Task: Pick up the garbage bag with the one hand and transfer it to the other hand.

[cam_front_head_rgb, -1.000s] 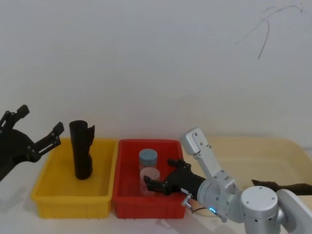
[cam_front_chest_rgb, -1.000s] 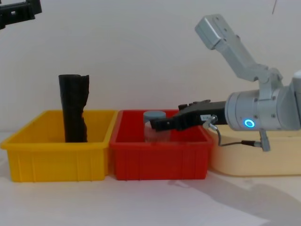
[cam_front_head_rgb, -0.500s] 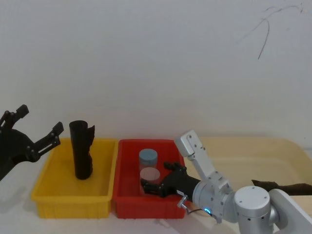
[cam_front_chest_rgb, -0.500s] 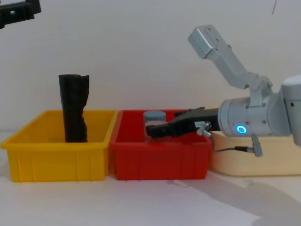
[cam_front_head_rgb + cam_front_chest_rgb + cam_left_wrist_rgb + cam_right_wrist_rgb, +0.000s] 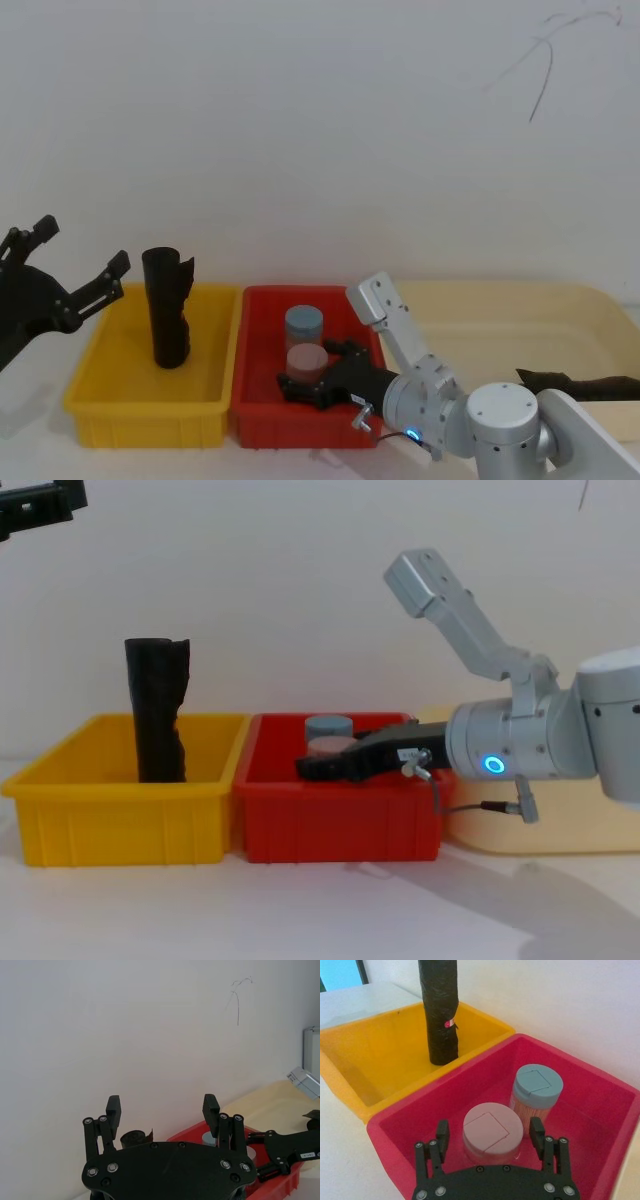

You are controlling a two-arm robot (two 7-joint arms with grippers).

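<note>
Garbage bag: the tall black crinkly plastic roll (image 5: 167,309) stands upright in my yellow plastic bin (image 5: 100,400), a small red-orange mark on its side; nothing touches it.

Right hand: my black long-fingered hand (image 5: 489,1137) on the blue-ringed silver arm (image 5: 520,745) sits inside the red plastic bin (image 5: 250,400), fingers (image 5: 442,1132) spread on either side of the pink-lidded clear jar (image 5: 492,1131), not closed on it.

Other jar: a blue-lidded jar (image 5: 536,1089) stands just behind the pink one.

Left hand: my black two-finger hand (image 5: 80,270) hangs released, up left of the yellow bin, well apart from the roll.
</note>
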